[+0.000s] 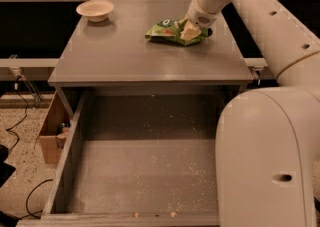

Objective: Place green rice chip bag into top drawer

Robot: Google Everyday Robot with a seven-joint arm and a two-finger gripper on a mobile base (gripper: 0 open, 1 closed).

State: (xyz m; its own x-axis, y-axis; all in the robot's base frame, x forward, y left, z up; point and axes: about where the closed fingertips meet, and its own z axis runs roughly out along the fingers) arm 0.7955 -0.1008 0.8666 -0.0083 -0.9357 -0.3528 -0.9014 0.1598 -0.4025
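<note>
Grey and mostly bare, the table (125, 51) fills the upper half of my feed. On the table's far right part lies the green bag (167, 30), crumpled and flat on the surface. My jaws sit at the bag's right end, right against it, and the bag stretches away from them toward the table's middle. Whether they are clamped on it or only resting there, I cannot tell. The pale arm (260, 16) reaches in from the table's right side. A cream bowl (95, 9) stands at the table's far left corner, well apart from the bag. Below the table's front edge the drawer (145, 171) stands open toward me, its floor dotted with crumbs. A cardboard box (50, 141) sits on the floor at the table's left.
</note>
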